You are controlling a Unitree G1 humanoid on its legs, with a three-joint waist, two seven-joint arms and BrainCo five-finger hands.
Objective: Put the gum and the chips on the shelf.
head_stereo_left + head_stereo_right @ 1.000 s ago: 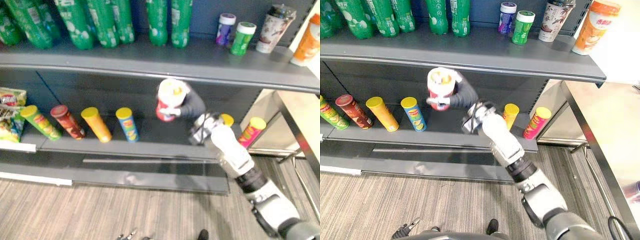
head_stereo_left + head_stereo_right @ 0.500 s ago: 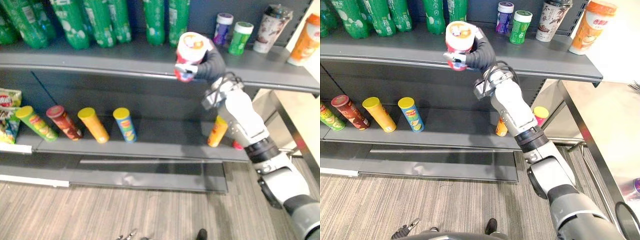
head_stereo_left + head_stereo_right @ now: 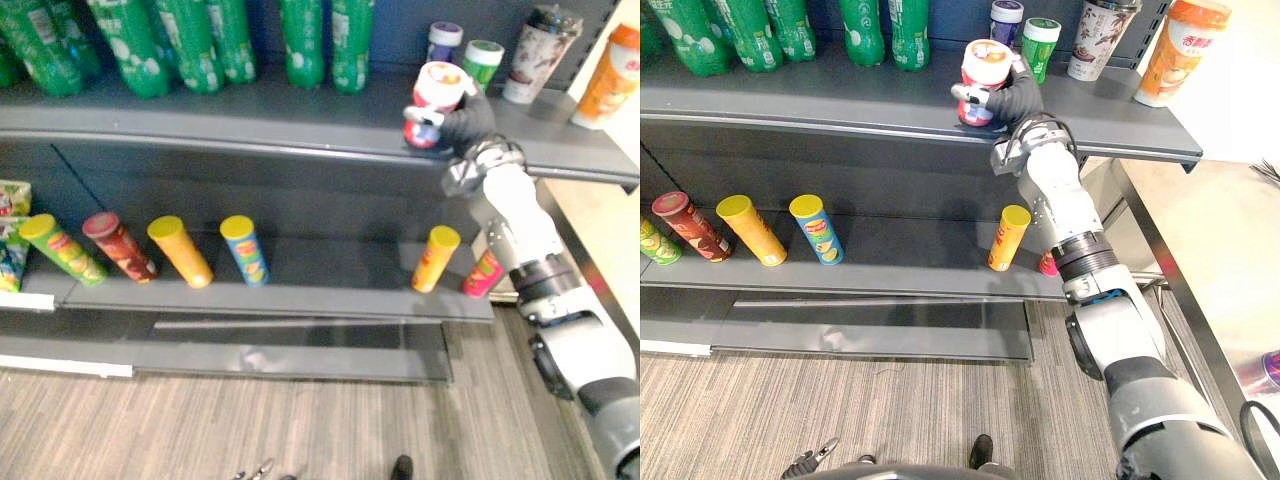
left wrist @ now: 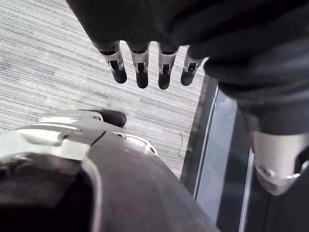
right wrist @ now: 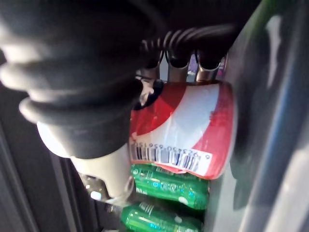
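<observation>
My right hand (image 3: 470,125) is shut on a short red and white gum tub (image 3: 437,98) with a pale lid. It holds the tub over the front of the upper grey shelf (image 3: 250,115), just in front of a purple gum tub (image 3: 443,42) and a green gum tub (image 3: 482,62). I cannot tell whether the tub's base touches the shelf. In the right wrist view the fingers curl round the tub (image 5: 188,130), with green bottles (image 5: 164,186) past it. My left hand (image 4: 140,63) hangs with straight fingers above the floor.
Green bottles (image 3: 210,40) fill the upper shelf's left and middle. A patterned cup (image 3: 530,60) and an orange cup (image 3: 610,70) stand at its right end. On the lower shelf lean several chips tubes, among them a yellow one (image 3: 437,258) and a pink one (image 3: 483,272) below my arm.
My right hand has carried the tub up from below the upper shelf's edge and to the right, to a spot over that shelf by the gum tubs.
</observation>
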